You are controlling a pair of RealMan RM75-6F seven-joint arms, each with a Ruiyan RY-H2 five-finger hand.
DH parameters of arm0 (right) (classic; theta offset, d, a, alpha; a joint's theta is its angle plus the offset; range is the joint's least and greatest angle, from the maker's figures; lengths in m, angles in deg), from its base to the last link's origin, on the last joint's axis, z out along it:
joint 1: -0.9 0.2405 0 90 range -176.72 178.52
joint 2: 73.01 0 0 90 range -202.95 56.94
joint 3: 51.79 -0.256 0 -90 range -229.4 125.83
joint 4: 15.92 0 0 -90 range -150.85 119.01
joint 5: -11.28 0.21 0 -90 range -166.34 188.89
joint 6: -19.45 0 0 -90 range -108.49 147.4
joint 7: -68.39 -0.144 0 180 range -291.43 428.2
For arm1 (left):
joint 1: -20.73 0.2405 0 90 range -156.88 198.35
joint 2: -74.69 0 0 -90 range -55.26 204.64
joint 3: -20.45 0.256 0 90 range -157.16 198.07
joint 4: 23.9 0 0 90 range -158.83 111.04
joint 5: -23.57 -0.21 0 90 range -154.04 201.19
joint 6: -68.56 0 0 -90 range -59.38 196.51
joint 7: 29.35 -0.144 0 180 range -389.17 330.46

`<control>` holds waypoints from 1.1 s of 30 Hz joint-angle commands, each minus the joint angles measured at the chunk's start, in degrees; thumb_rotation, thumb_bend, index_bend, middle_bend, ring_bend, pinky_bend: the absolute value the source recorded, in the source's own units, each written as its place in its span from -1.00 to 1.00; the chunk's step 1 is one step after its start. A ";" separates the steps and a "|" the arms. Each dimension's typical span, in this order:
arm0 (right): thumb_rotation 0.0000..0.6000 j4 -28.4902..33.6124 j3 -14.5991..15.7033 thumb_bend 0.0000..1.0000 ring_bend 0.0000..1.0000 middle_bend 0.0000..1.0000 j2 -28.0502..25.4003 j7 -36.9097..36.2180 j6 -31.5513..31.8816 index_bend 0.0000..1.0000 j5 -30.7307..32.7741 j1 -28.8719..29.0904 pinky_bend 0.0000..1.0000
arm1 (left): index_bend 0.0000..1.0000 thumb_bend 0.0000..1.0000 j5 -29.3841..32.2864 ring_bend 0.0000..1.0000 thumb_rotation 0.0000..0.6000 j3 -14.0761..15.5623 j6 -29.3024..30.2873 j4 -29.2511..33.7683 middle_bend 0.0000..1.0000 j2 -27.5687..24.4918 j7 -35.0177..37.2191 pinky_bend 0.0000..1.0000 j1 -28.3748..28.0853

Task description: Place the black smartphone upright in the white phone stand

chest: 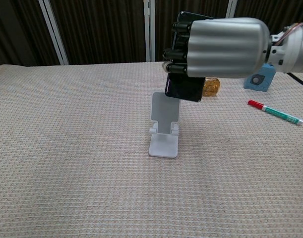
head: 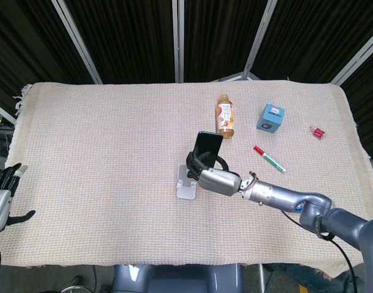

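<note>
While you hold the black smartphone (chest: 183, 88) just above the white phone stand (chest: 164, 126), its lower edge could miss the ledge and tip the stand if lowered tilted. Right hand (chest: 218, 47): fingers (chest: 178, 53) clamped around phone, upright. Left hand (head: 0, 195) idle off the counter (head: 101, 152), fingers apart.

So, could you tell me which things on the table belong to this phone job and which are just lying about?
Part of the job:
- black smartphone, held by the right hand
- white phone stand

Just lying about:
- bottle on its side
- blue box
- red-capped marker
- small red item
- left hand, idle at the table edge
</note>
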 commanded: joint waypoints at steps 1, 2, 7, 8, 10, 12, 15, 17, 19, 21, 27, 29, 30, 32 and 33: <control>1.00 3.70 -2.19 -0.59 0.13 0.19 2.37 8.21 -8.05 0.11 2.36 1.65 -0.31 | -1.00 -1.00 0.62 -1.00 1.00 -0.23 -0.50 -0.55 -1.00 -0.09 0.51 -1.00 -0.20; 1.00 4.33 -2.52 -0.59 0.13 0.19 2.76 9.59 -9.40 0.11 3.16 1.53 -0.31 | -1.00 -1.00 0.79 -1.00 1.00 -0.27 -0.63 -0.69 -1.00 -0.10 0.62 -1.00 -0.24; 1.00 6.31 -2.64 -0.58 0.13 0.19 3.56 13.17 -12.71 0.11 3.83 1.75 -0.31 | -1.00 -1.00 1.60 -1.00 1.00 -0.51 -1.04 -1.04 -1.00 -0.11 1.01 -1.00 -0.33; 1.00 6.55 -2.68 -0.58 0.13 0.19 3.64 13.50 -12.96 0.11 3.91 1.75 -0.31 | -1.00 -1.00 1.71 -1.00 1.00 -0.53 -1.13 -1.08 -1.00 -0.11 1.07 -1.00 -0.36; 1.00 7.39 -2.94 -0.58 0.13 0.19 3.93 14.82 -13.88 0.11 4.29 1.73 -0.31 | -1.00 -1.00 2.17 -1.00 1.00 -0.62 -1.60 -1.17 -1.00 -0.11 1.31 -1.00 -0.49; 1.00 8.01 -3.27 -0.58 0.13 0.18 4.28 15.77 -14.63 0.11 4.97 1.55 -0.31 | -1.00 -1.00 2.55 -1.00 1.00 -0.76 -1.84 -1.10 -1.00 -0.21 1.56 -1.00 -0.57; 1.00 8.71 -3.66 -0.58 0.13 0.18 4.69 17.85 -15.64 0.11 5.66 1.23 -0.31 | -1.00 -1.00 2.78 -1.00 1.00 -0.92 -1.88 -0.99 -1.00 -0.39 1.71 -1.00 -0.64; 1.00 9.12 -3.90 -0.58 0.13 0.17 4.95 18.63 -16.05 0.10 6.17 1.00 -0.31 | -1.00 -1.00 2.85 -1.00 1.00 -0.89 -2.05 -1.00 -1.00 -0.39 1.65 -1.00 -0.71; 1.00 9.19 -4.21 -0.58 0.13 0.17 5.31 19.41 -16.40 0.10 6.68 0.81 -0.31 | -1.00 -1.00 2.85 -1.00 1.00 -0.81 -2.20 -0.99 -1.00 -0.34 1.49 -1.00 -0.78; 1.00 9.08 -4.34 -0.58 0.13 0.17 5.74 19.74 -16.74 0.10 7.02 0.76 -0.31 | -1.00 -1.00 2.84 -1.00 1.00 -0.78 -2.21 -0.96 -1.00 -0.31 1.33 -1.00 -0.80; 1.00 7.62 -4.66 -0.58 0.13 0.17 8.08 21.17 -18.07 0.10 8.22 0.69 -0.31 | -1.00 -1.00 3.18 -1.00 1.00 -0.84 -2.14 -0.84 -1.00 -0.12 0.71 -1.00 -0.83; 1.00 7.32 -4.46 -0.58 0.13 0.17 8.53 21.25 -18.19 0.10 8.28 0.63 -0.31 | -1.00 -1.00 3.39 -1.00 1.00 -0.82 -2.41 -0.93 -1.00 -0.04 0.52 -1.00 -0.93; 1.00 7.20 -4.35 -0.58 0.13 0.17 8.64 21.28 -18.19 0.10 8.20 0.64 -0.31 | -1.00 -1.00 3.45 -1.00 1.00 -0.83 -2.48 -0.95 -1.00 -0.03 0.51 -1.00 -0.97; 1.00 6.80 -3.97 -0.58 0.13 0.17 8.91 21.07 -17.99 0.10 7.85 0.68 -0.31 | -1.00 -1.00 3.57 -1.00 1.00 -0.88 -2.58 -1.09 -1.00 0.01 0.42 -1.00 -1.05; 1.00 6.43 -3.81 -0.58 0.13 0.17 9.09 20.83 -17.79 0.10 7.71 0.67 -0.31 | -1.00 -1.00 3.65 -1.00 1.00 -0.92 -2.64 -1.19 -1.00 0.05 0.44 -1.00 -1.10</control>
